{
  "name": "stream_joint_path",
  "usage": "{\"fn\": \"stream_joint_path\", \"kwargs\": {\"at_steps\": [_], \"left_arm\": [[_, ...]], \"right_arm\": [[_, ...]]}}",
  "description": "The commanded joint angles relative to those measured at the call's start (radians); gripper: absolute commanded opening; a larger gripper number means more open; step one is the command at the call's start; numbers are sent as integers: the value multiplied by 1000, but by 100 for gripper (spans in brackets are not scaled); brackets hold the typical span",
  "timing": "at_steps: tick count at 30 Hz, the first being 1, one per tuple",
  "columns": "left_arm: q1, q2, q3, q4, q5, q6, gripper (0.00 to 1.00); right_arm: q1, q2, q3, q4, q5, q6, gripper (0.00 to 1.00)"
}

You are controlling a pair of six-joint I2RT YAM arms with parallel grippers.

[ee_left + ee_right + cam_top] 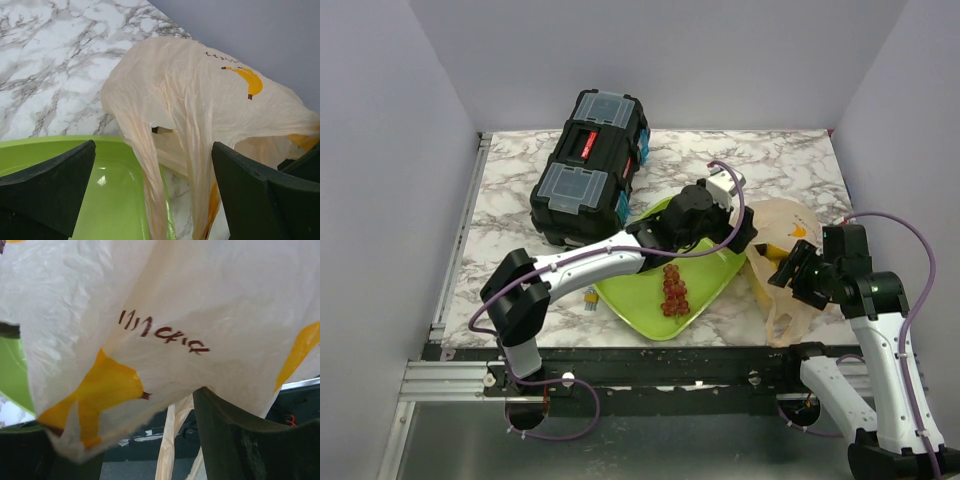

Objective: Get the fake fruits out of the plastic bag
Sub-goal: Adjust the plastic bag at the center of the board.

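The task looks partly done: a glossy red plastic grape bunch (674,290) already lies on the lime-green square plastic tray (622,291). The thin crinkly peach-orange plastic bag with banana prints (786,222) sits just beside the tray's right corner on the white marble-patterned table (770,160). One of its loose handles trails over the tray's rim. The step in hand is going back into the bag for what remains. The left gripper (153,150) hovers over the tray's far corner, facing the bag, its jaws spread wide and holding nothing, with the handle hanging between them. The right gripper (786,268) is at the bag's near side with the film draped across its fingers (235,440). The jaws stand somewhat apart, but I cannot tell whether they pinch the plastic. A dark slit in the folds, seen from the left wrist, may be the bag's mouth with something yellow inside, though that could be print. The next move probably calls for keeping the bag raised and its mouth open by closing the left jaws on the handle, so the right gripper can reach for a fruit.
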Motion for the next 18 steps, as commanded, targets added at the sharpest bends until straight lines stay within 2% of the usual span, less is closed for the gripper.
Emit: {"fn": "stream_joint_path", "kwargs": {"at_steps": [1, 3, 5, 7, 10, 13, 14, 15, 16, 17, 18], "left_arm": [[-6, 28, 67, -50, 114, 14, 99], [-6, 23, 38, -25, 181, 20, 97], [-1, 36, 57, -48, 219, 14, 87], [9, 63, 107, -99, 259, 15, 75], [17, 91, 166, -160, 279, 25, 43], [19, 101, 186, -162, 307, 22, 25], [19, 104, 200, -176, 311, 22, 24], [19, 105, 206, -185, 319, 24, 28], [17, 100, 206, -189, 323, 31, 38], [16, 90, 200, -197, 316, 40, 55], [13, 77, 191, -203, 303, 49, 64]], "right_arm": [[2, -14, 26, -23, 133, 45, 67], [1, -24, 25, -7, 155, 57, 67], [2, -44, 18, 11, 177, 64, 67], [1, -64, 12, 29, 208, 76, 67], [1, -104, 14, 56, 273, 116, 67], [1, -178, -1, 91, 349, 176, 66], [1, -206, -6, 103, 362, 194, 66], [2, -228, -13, 117, 367, 205, 65], [2, -247, -16, 128, 365, 209, 65], [2, -260, -21, 142, 353, 204, 65], [1, -270, -24, 152, 339, 192, 65]]}}
